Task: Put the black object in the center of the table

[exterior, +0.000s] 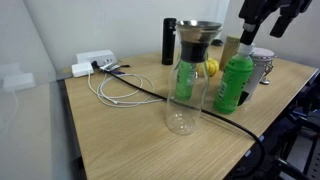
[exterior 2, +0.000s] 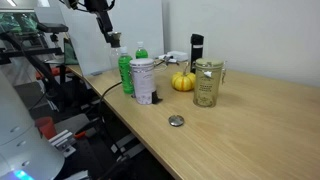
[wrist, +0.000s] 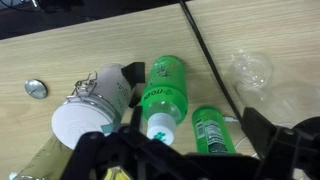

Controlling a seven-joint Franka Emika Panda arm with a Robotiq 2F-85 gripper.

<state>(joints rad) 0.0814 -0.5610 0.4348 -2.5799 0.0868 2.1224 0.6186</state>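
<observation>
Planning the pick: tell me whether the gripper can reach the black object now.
Probably yes, from above: the gripper hangs open over the green bottle, and nothing covers the black object. The yellow pumpkin crowds one side.

We see a plain white wall (exterior 2: 260,35) behind the light wood table (exterior 2: 250,130), softly and evenly lit; in an exterior view a pale panel (exterior: 20,50) stands beside it.

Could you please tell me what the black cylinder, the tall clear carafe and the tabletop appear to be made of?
The black object: probably coated metal or plastic; it looks matte, with no glare. The carafe: likely clear glass; the table shows through it, and it has bright highlights. The table: light wood or laminate; the grain is visible and the surface is smooth and satin.
</observation>
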